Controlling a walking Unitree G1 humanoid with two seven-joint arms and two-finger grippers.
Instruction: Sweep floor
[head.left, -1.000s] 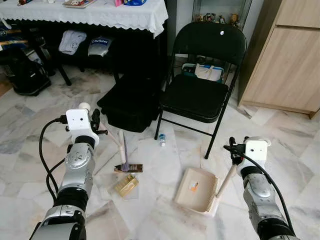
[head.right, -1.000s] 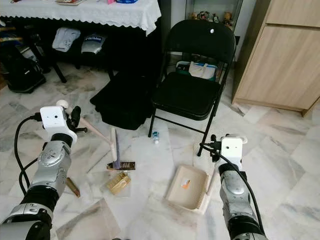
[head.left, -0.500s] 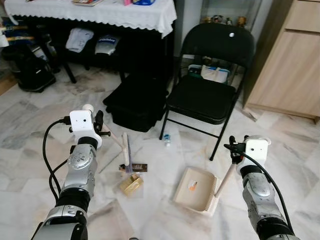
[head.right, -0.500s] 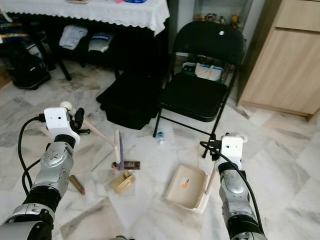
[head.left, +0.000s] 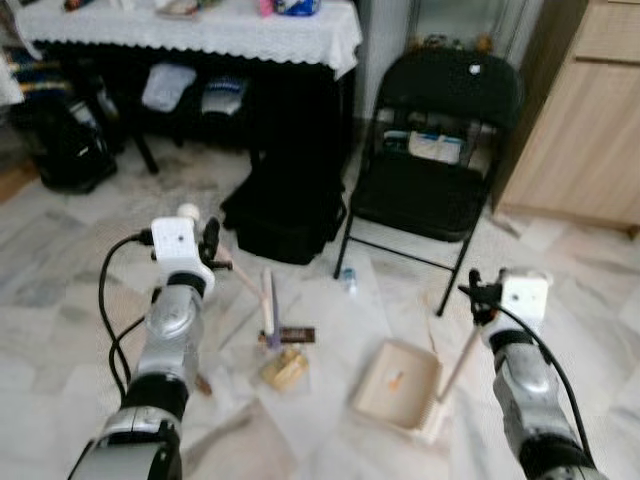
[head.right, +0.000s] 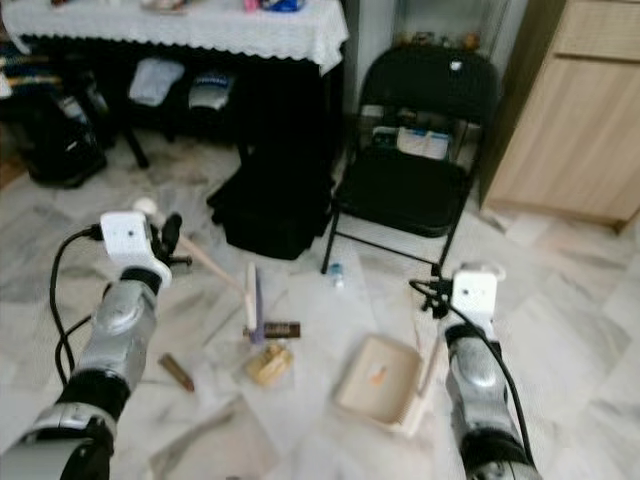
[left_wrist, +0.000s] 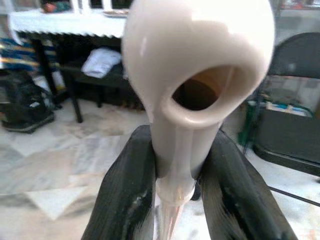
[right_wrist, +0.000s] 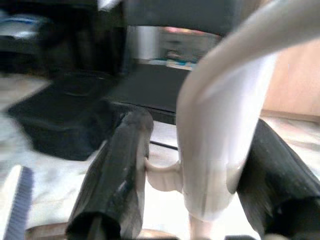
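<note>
My left gripper (head.left: 212, 246) is shut on the cream handle (left_wrist: 186, 125) of a hand brush. The brush head (head.left: 268, 306) rests on the marble floor. Beside the head lie a brown wrapper (head.left: 298, 335) and a gold wrapper (head.left: 285, 368). A small bottle (head.left: 348, 281) lies nearer the chair, and a brown stick (head.right: 177, 371) lies to the left. My right gripper (head.left: 476, 299) is shut on the upright handle (right_wrist: 220, 135) of a beige dustpan (head.left: 400, 388). The dustpan sits on the floor with an orange scrap (head.left: 394, 379) in it.
A black folding chair (head.left: 440, 150) stands just beyond the dustpan. A black case (head.left: 285, 215) lies on the floor under a table with a white lace cloth (head.left: 200, 25). A wooden cabinet (head.left: 590, 120) is at the right, and a dark bag (head.left: 60, 150) at the far left.
The whole picture has shifted right and down and gone blurry, so the camera has moved. Both grippers keep their holds. The litter lies as before, but brush and dustpan have moved left relative to it.
</note>
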